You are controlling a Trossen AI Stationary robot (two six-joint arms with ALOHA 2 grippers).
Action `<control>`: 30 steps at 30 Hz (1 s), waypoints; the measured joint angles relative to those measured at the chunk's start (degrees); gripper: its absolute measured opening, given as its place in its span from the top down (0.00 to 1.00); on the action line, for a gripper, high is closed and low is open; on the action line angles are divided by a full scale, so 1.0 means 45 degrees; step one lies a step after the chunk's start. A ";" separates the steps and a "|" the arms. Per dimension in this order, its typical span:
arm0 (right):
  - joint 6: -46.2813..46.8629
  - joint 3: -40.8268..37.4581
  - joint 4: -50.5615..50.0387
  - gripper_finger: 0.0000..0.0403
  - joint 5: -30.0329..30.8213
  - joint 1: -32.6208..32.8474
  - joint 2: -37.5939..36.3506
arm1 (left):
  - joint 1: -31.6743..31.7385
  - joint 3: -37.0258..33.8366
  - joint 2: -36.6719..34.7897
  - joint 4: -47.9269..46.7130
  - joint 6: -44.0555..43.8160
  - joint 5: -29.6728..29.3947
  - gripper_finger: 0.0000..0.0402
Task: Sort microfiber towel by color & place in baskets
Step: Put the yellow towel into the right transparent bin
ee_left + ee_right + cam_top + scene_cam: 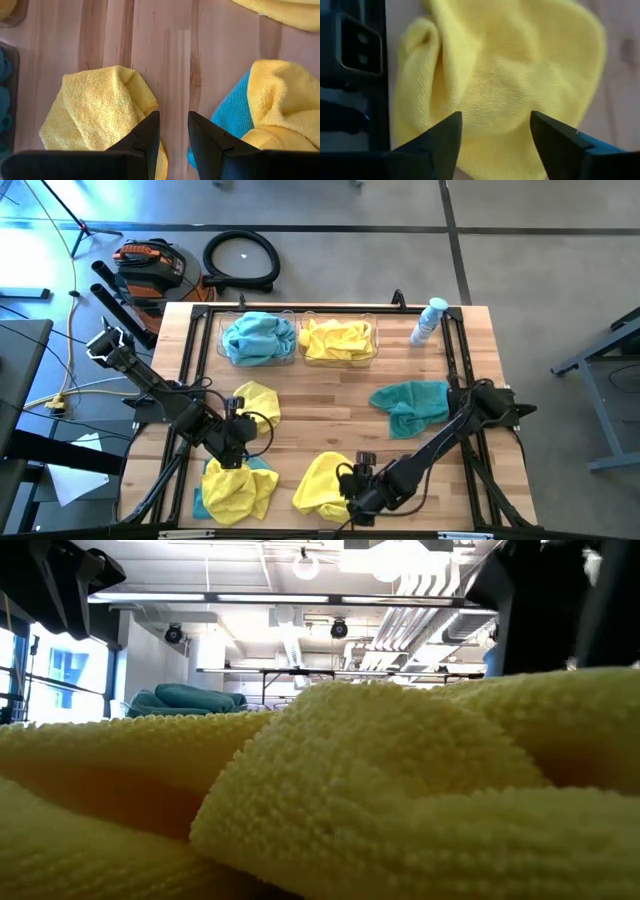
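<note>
Both arms are showing as dark, near-black jointed links, the left arm [160,392] carrying a paler, whitish-grey fitting near its base end and thin black cables looping beside its wrist. The right arm [450,432] is appearing as a slimmer black link widening into a bulky, angular housing at its upper joint. Seen from the wrists, the fingers [145,137] of the left are looking like matte black wedges with flat inner faces and tapering tips, and those of the right [442,140] are showing the same angular black form.
</note>
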 joint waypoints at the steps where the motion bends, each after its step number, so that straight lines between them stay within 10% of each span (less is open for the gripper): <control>1: -0.0114 -0.0007 0.0134 0.42 0.0007 0.0017 0.0196 | 0.0000 0.0000 -0.0002 0.0001 0.0022 0.0001 0.78; 12: 0.0062 0.0039 0.1741 0.41 0.0357 -0.0637 0.1975 | 0.0005 0.0000 -0.0049 0.0112 -0.0210 -0.0008 0.78; 21: 0.0302 0.0407 0.1073 0.94 0.0325 -0.1357 0.2063 | 0.0416 -0.0001 -0.0235 -0.0036 -0.0385 -0.0004 0.78; 30: 0.0450 0.3206 -0.4787 0.98 0.1004 -0.2018 0.2132 | 0.2103 -0.0010 -0.2108 -0.0107 0.1497 -0.0040 0.78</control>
